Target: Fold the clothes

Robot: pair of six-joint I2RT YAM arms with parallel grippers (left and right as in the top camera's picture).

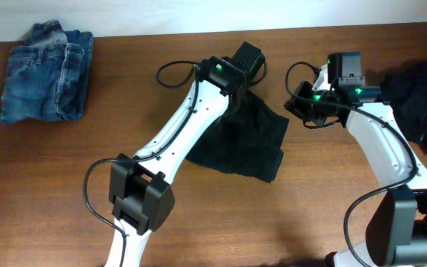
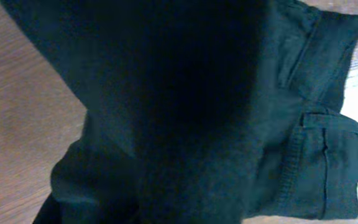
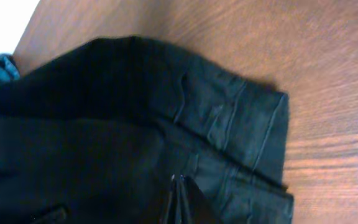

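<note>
Hanging crumpled from the left gripper, mid-table between both arms, dark garment [image 1: 239, 141]: soft, limp, probably fairly light, thicker along the stitched seams and pockets, likely to sag and drape when lifted. Best taken at seamed corners, where doubled cloth gives bite. Left gripper [image 1: 242, 74] over the upper edge, closed on the cloth. Right gripper [image 3: 182, 200] at the right corner, tips seemingly pressed together. No brand, label or legible writing visible.

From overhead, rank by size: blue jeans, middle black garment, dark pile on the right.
1-2. blue jeans and black garment: look alike; the left arm hides part of the garment.
3. dark pile: smallest, though cut off by the frame edge.
</note>
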